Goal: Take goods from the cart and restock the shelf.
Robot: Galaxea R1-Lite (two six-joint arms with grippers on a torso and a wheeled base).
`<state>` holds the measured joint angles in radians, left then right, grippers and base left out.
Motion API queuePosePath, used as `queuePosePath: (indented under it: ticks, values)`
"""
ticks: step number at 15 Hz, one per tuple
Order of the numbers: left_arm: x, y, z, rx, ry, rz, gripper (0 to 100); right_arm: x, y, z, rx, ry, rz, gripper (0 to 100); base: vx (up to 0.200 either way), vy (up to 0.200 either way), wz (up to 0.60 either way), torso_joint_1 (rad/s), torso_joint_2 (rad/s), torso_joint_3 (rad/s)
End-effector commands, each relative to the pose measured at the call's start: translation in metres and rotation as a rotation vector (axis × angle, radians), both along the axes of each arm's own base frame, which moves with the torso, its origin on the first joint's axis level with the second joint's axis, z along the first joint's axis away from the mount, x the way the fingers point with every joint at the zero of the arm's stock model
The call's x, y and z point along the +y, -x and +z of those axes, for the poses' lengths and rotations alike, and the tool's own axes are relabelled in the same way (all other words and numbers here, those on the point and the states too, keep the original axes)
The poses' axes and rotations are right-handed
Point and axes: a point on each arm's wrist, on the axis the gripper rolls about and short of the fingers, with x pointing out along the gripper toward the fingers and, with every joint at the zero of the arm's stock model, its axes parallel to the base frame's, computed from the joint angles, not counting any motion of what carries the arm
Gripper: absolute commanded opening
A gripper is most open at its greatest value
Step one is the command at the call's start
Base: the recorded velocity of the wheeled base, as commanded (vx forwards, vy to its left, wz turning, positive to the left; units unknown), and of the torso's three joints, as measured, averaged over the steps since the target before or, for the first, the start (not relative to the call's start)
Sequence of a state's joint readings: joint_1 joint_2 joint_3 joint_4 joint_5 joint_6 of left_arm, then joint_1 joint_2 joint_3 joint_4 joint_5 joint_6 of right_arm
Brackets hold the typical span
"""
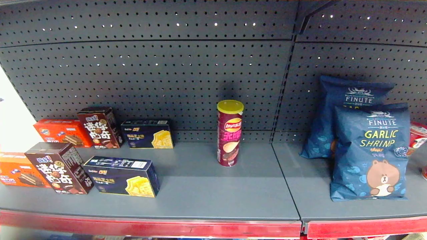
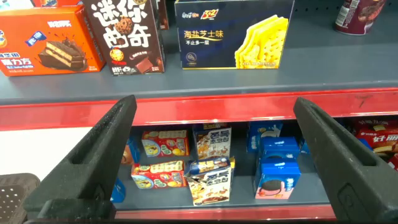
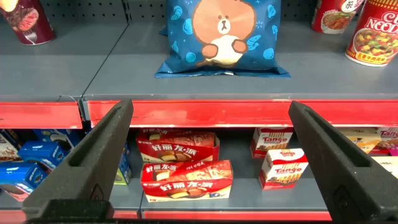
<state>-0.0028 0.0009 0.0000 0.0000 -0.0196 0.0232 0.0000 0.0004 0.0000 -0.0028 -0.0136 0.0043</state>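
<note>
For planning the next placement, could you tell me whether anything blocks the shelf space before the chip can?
Nothing visible does. The shelf is bare from its red front edge back to the chip can; the front navy box lies off to the left, the front blue bag off to the right.

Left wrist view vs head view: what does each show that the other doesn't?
Left wrist adds: the open left pincer and the blue boxes stocked one level down. Head adds: the two blue chip bags, the back row of boxes and the pegboard wall. Shared: the front orange cake box, brown cookie box, navy cracker box, chip can and red shelf edge.
</note>
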Motion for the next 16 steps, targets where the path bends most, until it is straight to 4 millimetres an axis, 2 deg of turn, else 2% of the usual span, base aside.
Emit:
queuePosePath:
  ticks: [1,9,16]
  values:
    - [0.0,-0.0001,0.0,0.001,0.0,-0.001,100,0.0,0.0,0.0,-0.001,0.0,0.0,100,0.0,0.0,0.0,0.0,0.0,0.0]
    - [0.0,-0.0001,0.0,0.001,0.0,-0.001,100,0.0,0.0,0.0,-0.001,-0.002,0.0,100,0.0,0.0,0.0,0.0,0.0,0.0]
    - [0.0,-0.0001,0.0,0.001,0.0,-0.001,100,0.0,0.0,0.0,-0.001,-0.002,-0.002,100,0.0,0.0,0.6,0.004,0.0,0.003]
